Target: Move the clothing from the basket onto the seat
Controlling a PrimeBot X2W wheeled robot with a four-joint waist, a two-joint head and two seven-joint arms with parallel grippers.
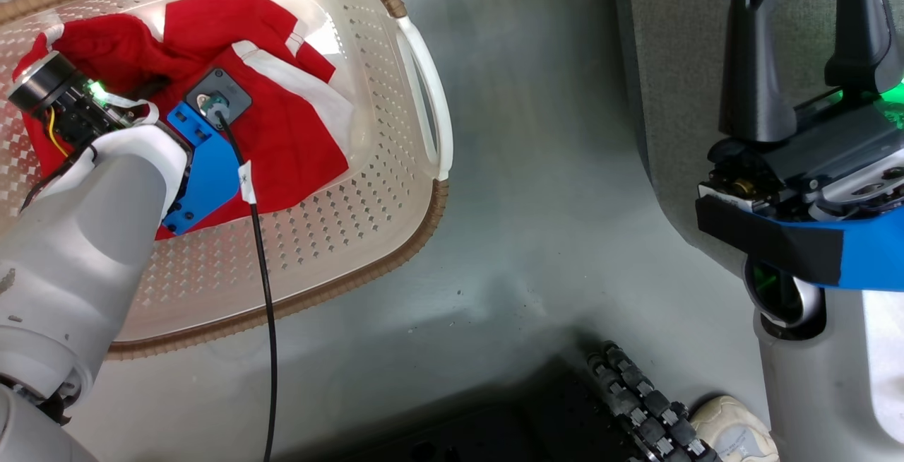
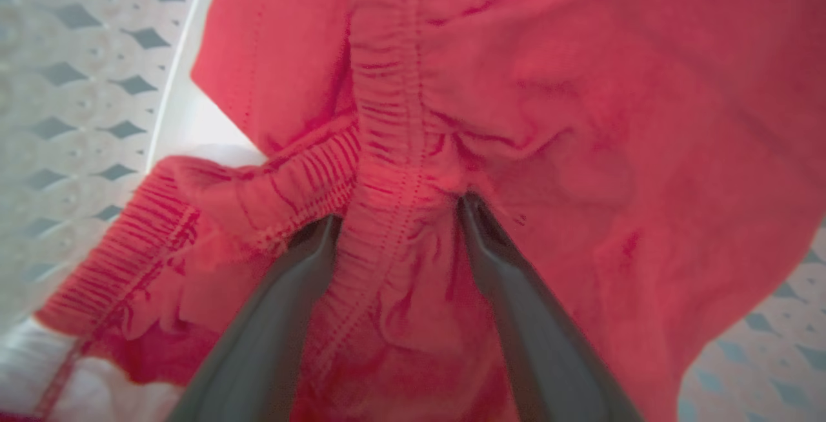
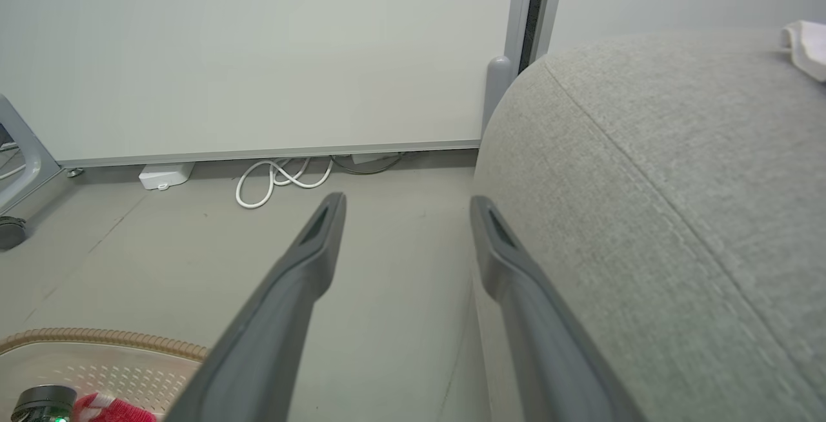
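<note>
At ten o'clock in the basket (image 1: 339, 236) the left gripper (image 2: 397, 212) stood spread around the clothing (image 2: 581, 119), while the right gripper (image 3: 406, 206) hung released at three o'clock, beside the seat (image 3: 645, 183).

The left arm (image 1: 85, 236), a pale forearm with a blue bracket at its wrist, reaches down over the near rim of the basket (image 1: 367, 186) and into it. The left end effector (image 2: 397, 212) points at the basket's inside with its two dark fingers (image 2: 277, 319) spread apart. The right end effector (image 1: 805, 31) is held well to the right of the basket and outside it, its fingers pointing up the head view and likewise parted.
</note>
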